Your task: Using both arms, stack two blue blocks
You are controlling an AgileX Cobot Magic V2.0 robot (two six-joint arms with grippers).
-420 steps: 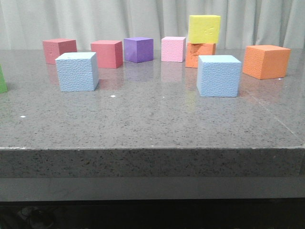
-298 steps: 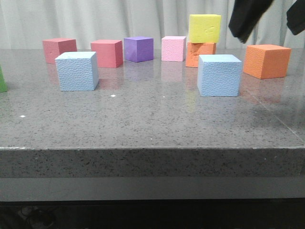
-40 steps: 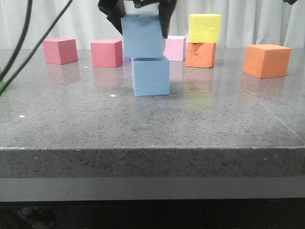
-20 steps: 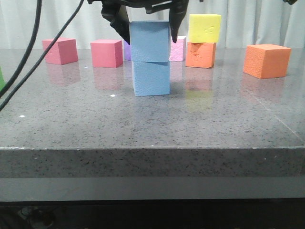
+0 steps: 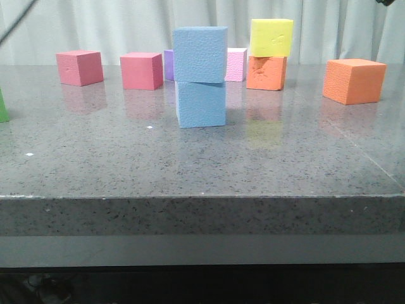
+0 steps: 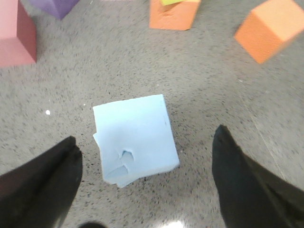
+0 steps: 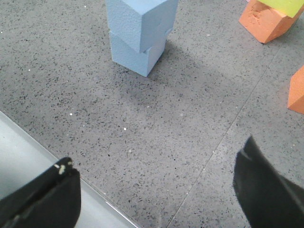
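Blue blocks stand as a two-high stack near the middle of the grey speckled table [image 5: 126,164]: the upper blue block [image 5: 200,54] rests on the lower blue block [image 5: 201,104]. Both are light sky-blue foam cubes of matching size with a pebbled skin. The upper one is turned a little against the lower, so its edges overhang slightly and the faces do not line up; the left wrist view shows a sliver of the lower cube peeking out beneath it, and a small torn dent in the top face of the upper cube [image 6: 135,137].

The left gripper [image 6: 145,183] hangs above the stack with its black fingers [image 6: 45,183] spread wide to either side of the cubes, touching neither. The right gripper [image 7: 156,192] is near the table's front edge, well apart from the stack, its fingers [image 7: 268,194] also spread wide with nothing between them.

Along the far side of the table sit two red cubes [image 5: 142,70] at the left, a purple cube [image 5: 168,64] mostly hidden behind the stack, a pink cube [image 5: 235,64], and a yellow cube [image 5: 271,37] resting on a small orange cube [image 5: 266,72]. A larger orange cube [image 5: 354,80] stands at the far right. A green edge [image 5: 3,107] shows at the left border.
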